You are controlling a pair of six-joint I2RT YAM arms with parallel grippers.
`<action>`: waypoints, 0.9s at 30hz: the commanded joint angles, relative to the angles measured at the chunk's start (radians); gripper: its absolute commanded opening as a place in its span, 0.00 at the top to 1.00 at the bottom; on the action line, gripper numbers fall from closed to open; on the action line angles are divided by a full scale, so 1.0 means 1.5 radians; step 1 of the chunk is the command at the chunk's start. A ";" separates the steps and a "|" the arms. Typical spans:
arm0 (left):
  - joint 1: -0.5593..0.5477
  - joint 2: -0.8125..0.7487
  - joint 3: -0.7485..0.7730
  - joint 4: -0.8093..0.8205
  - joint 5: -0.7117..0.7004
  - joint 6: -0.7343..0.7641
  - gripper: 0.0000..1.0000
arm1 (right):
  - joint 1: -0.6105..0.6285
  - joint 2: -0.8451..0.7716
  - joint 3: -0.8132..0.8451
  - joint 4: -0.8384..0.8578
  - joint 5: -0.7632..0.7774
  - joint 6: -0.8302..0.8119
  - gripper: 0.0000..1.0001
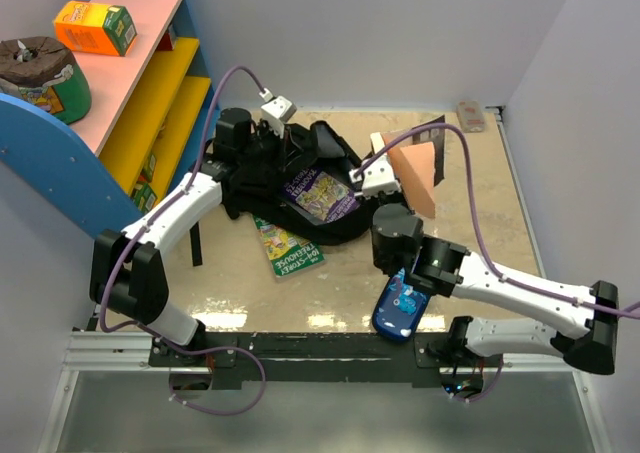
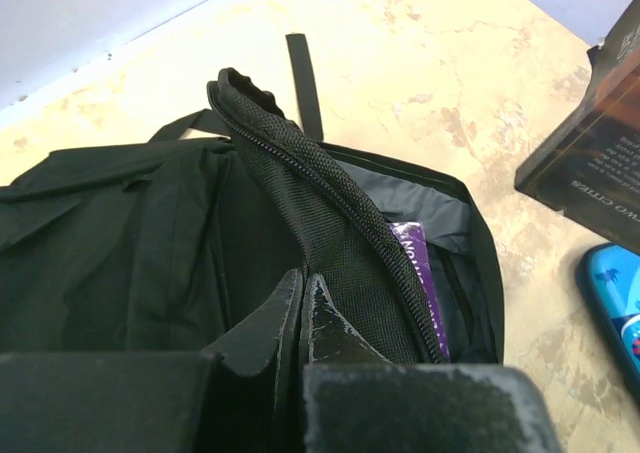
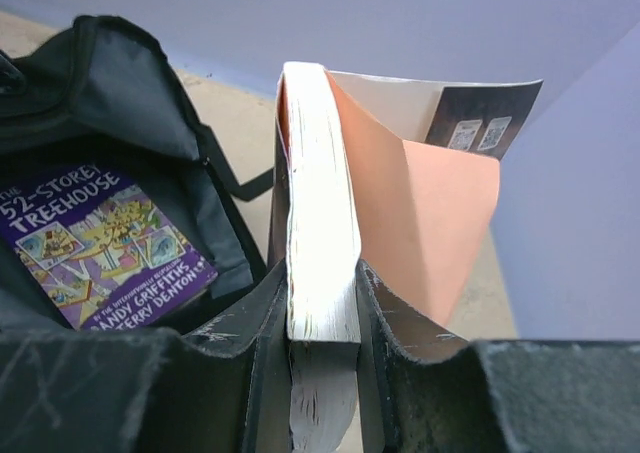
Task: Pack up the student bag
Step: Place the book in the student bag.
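The student bag [image 1: 335, 151] lies open in the middle of the table, a large black backpack with a purple book [image 1: 322, 195] inside. My left gripper [image 1: 262, 138] is at the middle of the bag, on the left side of its opening. In the left wrist view it [image 2: 303, 295] is shut on the bag's mesh zip edge [image 2: 300, 173] and holds it raised. My right gripper [image 1: 385, 178] is shut on a thick book with an orange inner cover [image 1: 418, 173], held upright just right of the bag. The right wrist view shows that book [image 3: 320, 203] between the fingers, beside the bag [image 3: 120, 83] and the purple book [image 3: 95, 238].
A green book [image 1: 287, 247] lies on the table in front of the bag. A blue patterned pencil case [image 1: 400, 308] lies near the front edge under my right arm. A blue, yellow and pink shelf [image 1: 150, 83] with an orange box [image 1: 95, 25] stands at the left. White walls close in both sides.
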 commanded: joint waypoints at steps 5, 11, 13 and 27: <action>0.004 -0.032 -0.007 0.057 0.063 0.011 1.00 | 0.090 0.144 -0.030 0.363 0.026 -0.258 1.00; 0.004 -0.048 -0.015 0.052 0.078 0.019 1.00 | 0.112 0.296 -0.034 0.429 -0.006 -0.260 1.00; 0.004 -0.052 -0.016 0.050 0.082 0.019 1.00 | 0.112 0.347 -0.028 0.453 -0.023 -0.263 1.00; 0.004 -0.075 -0.029 0.022 0.136 0.048 1.00 | 0.058 0.542 0.194 0.193 -0.203 -0.064 0.79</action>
